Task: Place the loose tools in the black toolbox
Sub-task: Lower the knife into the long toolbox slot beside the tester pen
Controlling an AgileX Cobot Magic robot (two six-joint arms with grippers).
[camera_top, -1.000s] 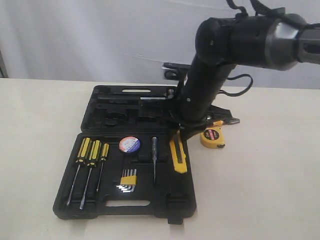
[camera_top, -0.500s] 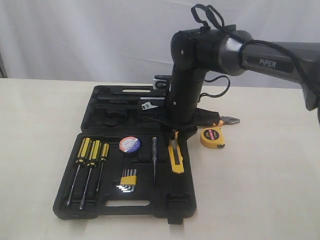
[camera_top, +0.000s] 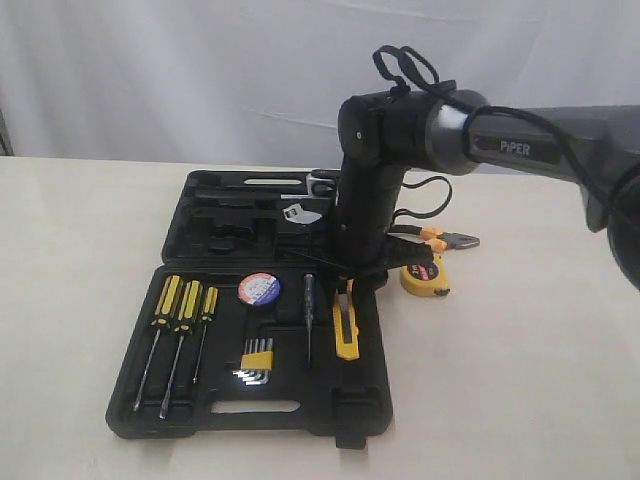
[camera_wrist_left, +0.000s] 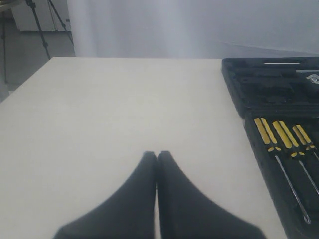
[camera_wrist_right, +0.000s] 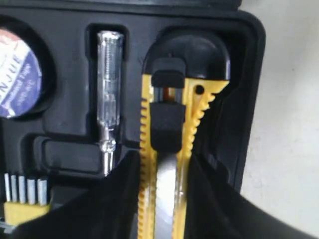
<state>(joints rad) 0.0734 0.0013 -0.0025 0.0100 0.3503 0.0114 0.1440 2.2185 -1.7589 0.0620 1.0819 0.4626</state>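
Observation:
The black toolbox lies open on the table, also seen in the left wrist view. My right gripper is shut on the yellow-and-black utility knife, which is lined up with the long recess at the right of the near half. The black tape roll sits in its round recess. The round yellow tape measure and the orange-handled pliers lie on the table right of the box. My left gripper is shut over bare table.
Three yellow-and-black screwdrivers, the hex key set and a clear-handled tester lie in the near half. A small wrench lies in the far half. The right arm hides part of it.
The right arm has swung left and carried the utility knife from the box's right rim to over its recess. The pliers' handles show more now. The left gripper has not moved.

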